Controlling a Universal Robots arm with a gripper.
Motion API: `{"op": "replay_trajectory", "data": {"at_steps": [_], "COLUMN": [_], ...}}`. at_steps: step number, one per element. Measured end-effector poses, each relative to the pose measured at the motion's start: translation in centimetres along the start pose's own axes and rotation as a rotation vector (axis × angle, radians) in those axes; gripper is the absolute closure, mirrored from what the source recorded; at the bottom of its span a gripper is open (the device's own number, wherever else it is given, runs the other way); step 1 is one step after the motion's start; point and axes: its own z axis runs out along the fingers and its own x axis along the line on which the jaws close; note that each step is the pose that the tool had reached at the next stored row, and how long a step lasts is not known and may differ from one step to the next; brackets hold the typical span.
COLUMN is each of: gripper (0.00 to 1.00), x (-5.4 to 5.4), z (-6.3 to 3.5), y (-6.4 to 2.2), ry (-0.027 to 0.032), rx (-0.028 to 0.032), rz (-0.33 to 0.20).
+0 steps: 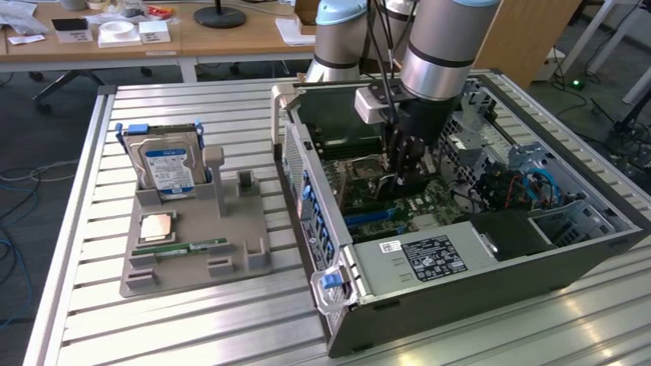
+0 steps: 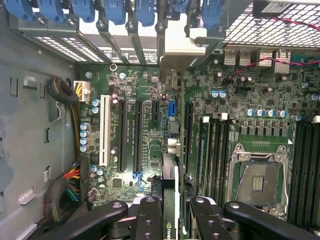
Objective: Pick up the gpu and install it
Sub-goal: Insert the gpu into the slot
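Here the tool pinches the gpu by its upper edge, jaws partly closed, just above the motherboard. The card looks light, stiff and fragile.

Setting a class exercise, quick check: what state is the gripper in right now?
Gripper: closed, holding the gpu edge-on inside the computer case.

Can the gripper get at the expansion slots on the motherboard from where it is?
Likely yes. The gripper, shut on the gpu, hangs inside the open case above the motherboard; nothing lies over the black slots.
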Motion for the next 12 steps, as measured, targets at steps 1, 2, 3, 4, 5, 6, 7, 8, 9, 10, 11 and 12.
{"op": "replay_trajectory", "data": {"at_steps": [1,2,3,4,5,6,7,8,9,10,11,12], "gripper": [0.74,0.74,0.74,0.74,0.74,0.74,0.74,0.74,0.74,0.74,0.74,0.74], "x": [0.0,0.0,0.0,0.0,-0.01,-0.01,-0.01,-0.01,-0.01,-0.01,0.0,-0.01], "z": [0.0,0.0,0.0,0.01,0.02,0.05,0.11,0.15,0.18,0.18,0.18,0.18], "y": [0.03,0.06,0.09,0.11,0.15,0.17,0.2,0.22,0.23,0.23,0.23,0.24], "ry": [0.0001,0.0003,0.0004,0.0006,0.0007,0.0007,0.001,0.0016,0.0021,0.0024,0.0024,0.0024], "rx": [0.0,0.0001,0.0001,0.0,0.0,0.0002,0.0002,0.0,0.0,-0.0001,-0.0001,-0.0001], "rz": [0.0,0.0,0.0,0.0,0.0,0.0,0.0,0.0,0.0,0.0,0.0,0.0]}}
